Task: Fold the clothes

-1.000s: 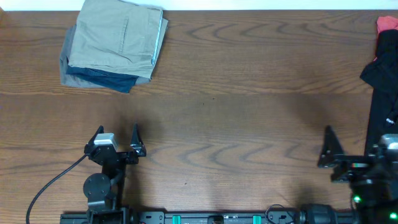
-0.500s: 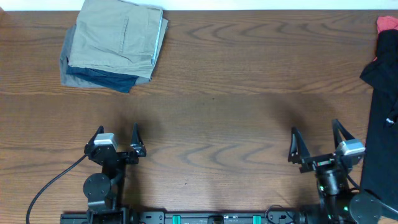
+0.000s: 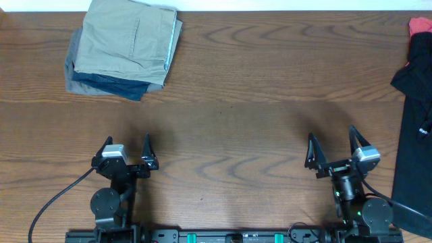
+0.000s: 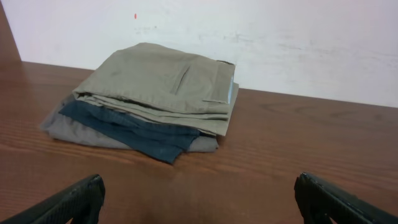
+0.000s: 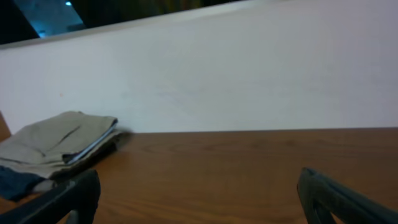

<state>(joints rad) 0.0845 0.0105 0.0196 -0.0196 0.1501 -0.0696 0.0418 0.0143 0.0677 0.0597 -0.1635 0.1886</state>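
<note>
A folded stack of clothes lies at the far left of the table: a pale khaki pair [image 3: 128, 40] on top, a navy garment [image 3: 111, 85] under it and a grey one [image 3: 71, 67] at the bottom. The stack shows in the left wrist view [image 4: 161, 84] and, small, in the right wrist view [image 5: 59, 143]. A black garment [image 3: 413, 81] with a red piece [image 3: 420, 25] lies at the far right edge. My left gripper [image 3: 126, 150] is open and empty near the front left. My right gripper [image 3: 331, 148] is open and empty near the front right.
The brown wooden table [image 3: 256, 88] runs to a white wall at the back [image 4: 280, 37]. A black cable [image 3: 57, 199] trails from the left gripper. A black cloth strip [image 3: 413, 175] hangs down the right edge beside the right arm.
My right gripper has swung left from the right table edge and now points toward the back of the table. The left arm and the clothes have not moved.
</note>
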